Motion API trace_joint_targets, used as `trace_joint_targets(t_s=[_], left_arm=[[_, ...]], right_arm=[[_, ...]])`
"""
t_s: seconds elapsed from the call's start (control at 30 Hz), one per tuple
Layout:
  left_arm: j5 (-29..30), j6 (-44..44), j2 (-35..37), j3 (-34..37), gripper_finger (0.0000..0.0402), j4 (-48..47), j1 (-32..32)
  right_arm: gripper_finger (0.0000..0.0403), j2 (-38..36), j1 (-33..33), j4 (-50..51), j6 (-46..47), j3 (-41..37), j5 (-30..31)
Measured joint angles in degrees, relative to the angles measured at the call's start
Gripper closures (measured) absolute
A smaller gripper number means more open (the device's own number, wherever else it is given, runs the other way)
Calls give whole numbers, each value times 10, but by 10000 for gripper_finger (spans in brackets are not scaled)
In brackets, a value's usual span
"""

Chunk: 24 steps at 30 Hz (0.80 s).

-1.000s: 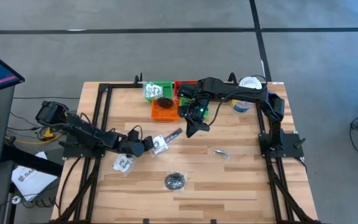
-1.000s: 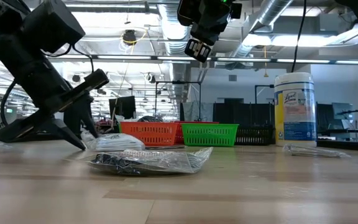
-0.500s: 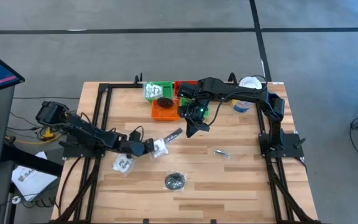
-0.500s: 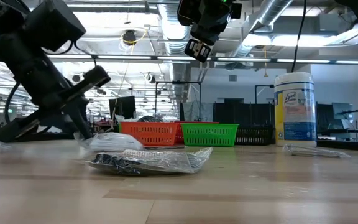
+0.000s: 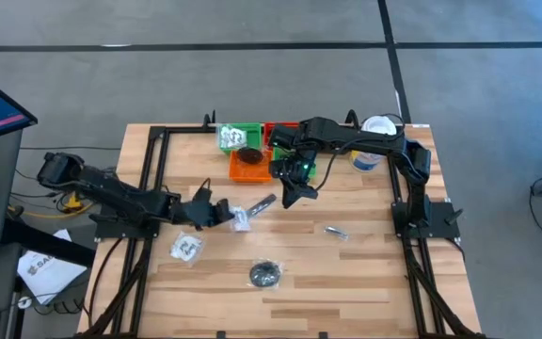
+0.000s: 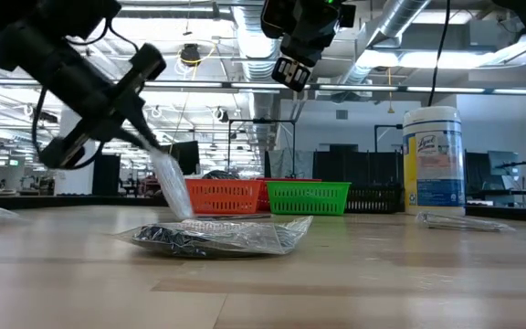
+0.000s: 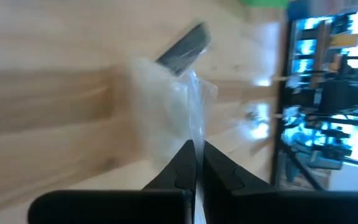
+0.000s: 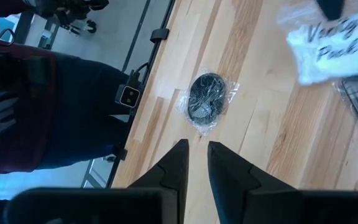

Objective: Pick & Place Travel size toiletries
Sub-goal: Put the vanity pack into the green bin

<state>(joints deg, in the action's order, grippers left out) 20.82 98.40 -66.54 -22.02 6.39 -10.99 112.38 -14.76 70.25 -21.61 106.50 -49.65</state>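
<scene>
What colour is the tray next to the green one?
Orange tray, best seen in the low view, left of the green tray.
</scene>
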Motion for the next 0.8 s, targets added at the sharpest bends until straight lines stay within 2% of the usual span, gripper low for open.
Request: trace_joint_targets(t_s=[0.17, 0.3, 0.8], left_arm=[[-10, -52, 42, 0, 401, 1, 42], [-41, -90, 63, 0, 401, 1, 82], [-244, -227, 88, 0, 401, 0, 274]], right_arm=[[349, 0, 0, 3, 0, 0, 0], [349, 0, 0, 5, 0, 0, 0], [349, 0, -7, -1, -14, 0, 2]])
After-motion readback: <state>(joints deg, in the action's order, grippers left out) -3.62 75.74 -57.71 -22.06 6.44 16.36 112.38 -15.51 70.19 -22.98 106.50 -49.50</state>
